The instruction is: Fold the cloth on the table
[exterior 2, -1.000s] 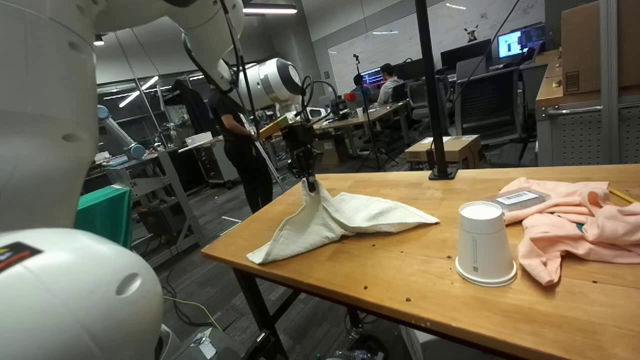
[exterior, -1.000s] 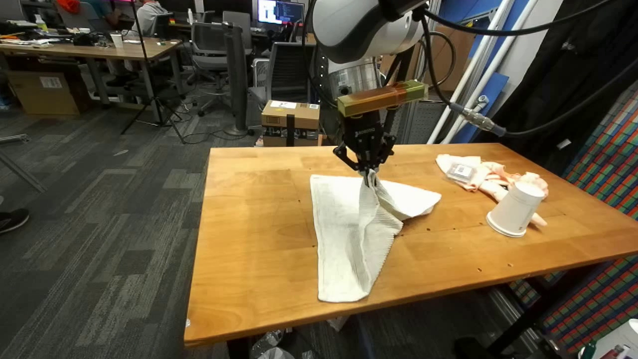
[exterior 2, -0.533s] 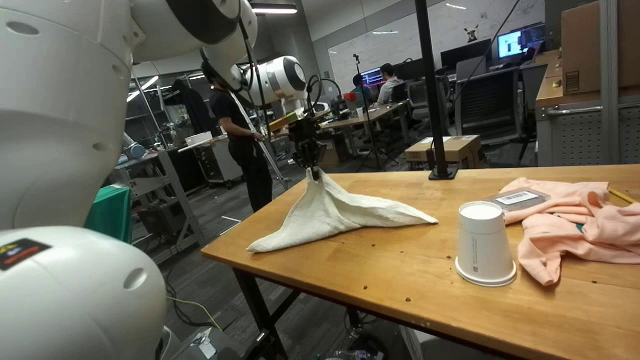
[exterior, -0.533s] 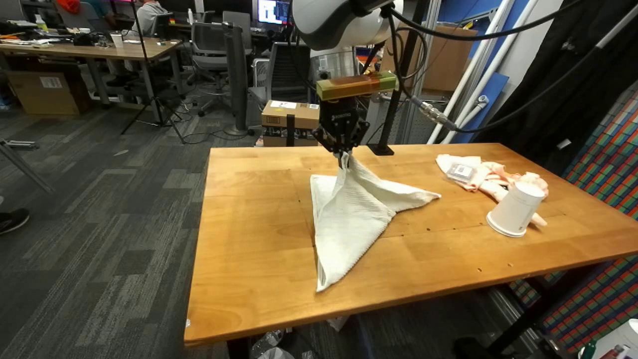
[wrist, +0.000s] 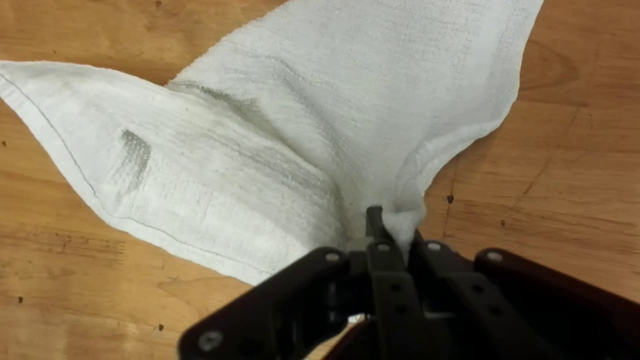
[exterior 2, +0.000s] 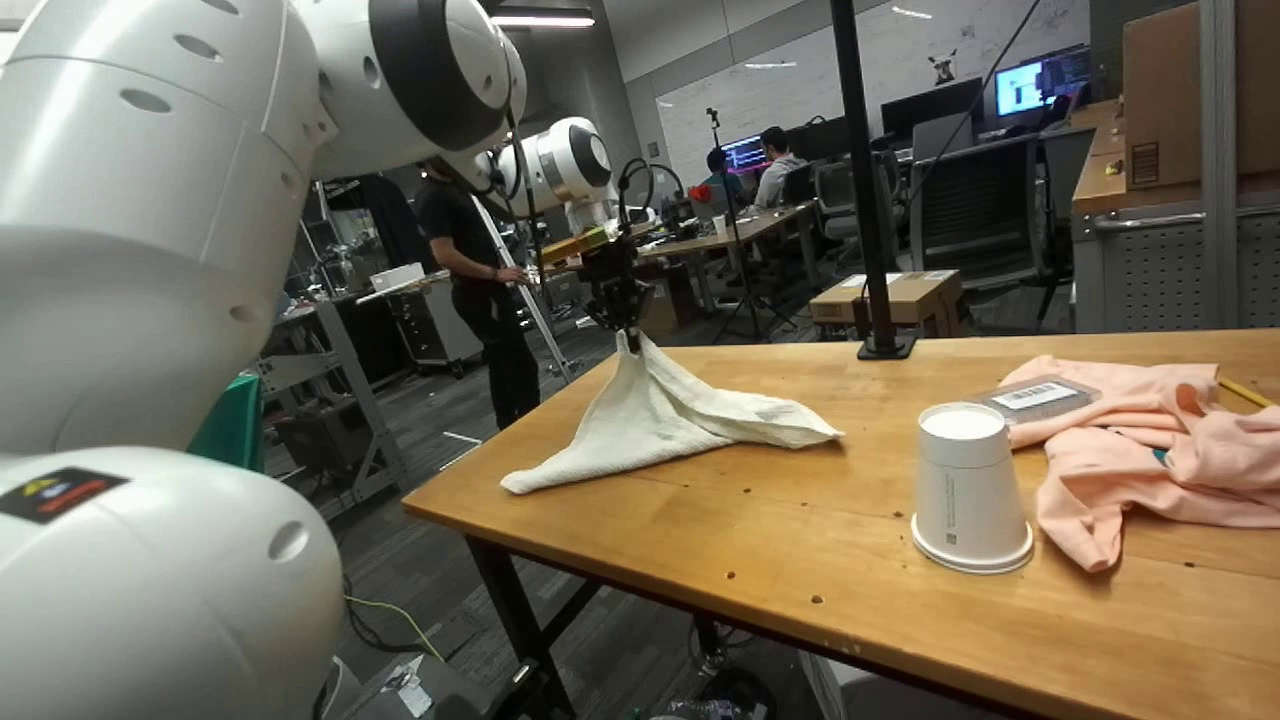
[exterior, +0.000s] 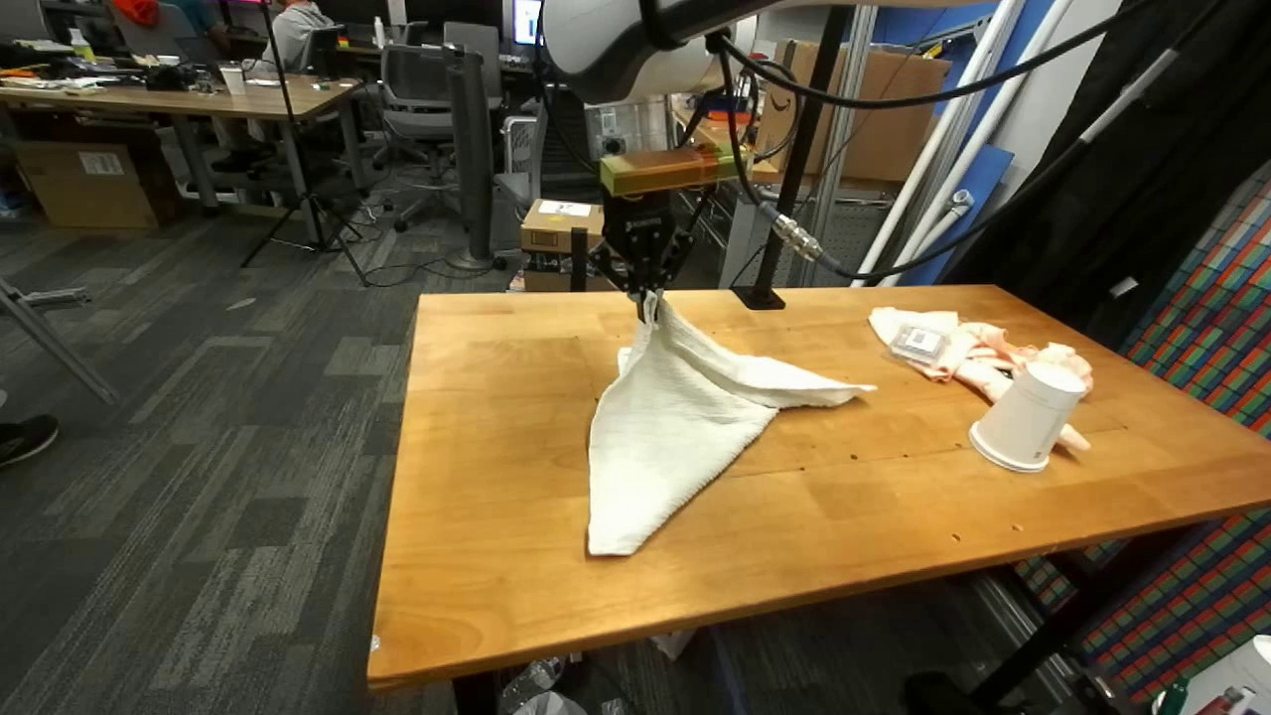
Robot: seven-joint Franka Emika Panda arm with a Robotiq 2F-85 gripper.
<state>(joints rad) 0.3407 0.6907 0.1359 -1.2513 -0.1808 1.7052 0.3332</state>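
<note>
One cloth point(exterior: 680, 412), pinched in gripper point(exterior: 645, 306), slid slightly farther across table point(exterior: 496, 437).

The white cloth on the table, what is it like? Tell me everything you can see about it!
The white cloth looks soft and woven, with a line of stitching along one edge in the wrist view. The gripper pinches a bit of it and holds that up in a peak. From there it slopes down, creased, in two directions to the wooden table. It is not neatly folded yet. Its underside is mostly hidden. Nothing else touches it.
</note>
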